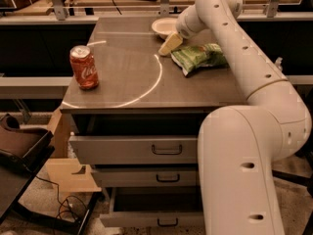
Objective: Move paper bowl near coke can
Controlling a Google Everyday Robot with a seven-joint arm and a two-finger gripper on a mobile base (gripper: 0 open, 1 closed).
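We see the bench with a brown top. The paper bowl sits upright near the back edge, about midway along it. The coke can stands upright near the front left corner, close to the left edge. Bowl and can are well apart, on a diagonal across the top.

The gripper is low over the bench, just in front of the bowl's near rim and just left of the green chip bag. Its yellowish tip points down toward the surface. The gripper is mostly open and closing, but we cannot tell whether it touches the bowl. We see nothing lifted by it.

The arm reaches in from the right side, over the bench's right edge and above the chip bag's far end. The chip bag lies flat toward the right edge, nearer the back than the front.

A thin white arc curves across the top, between the can and the bag. Three drawers with dark handles stack under the front edge. The lowest one sticks out a little.
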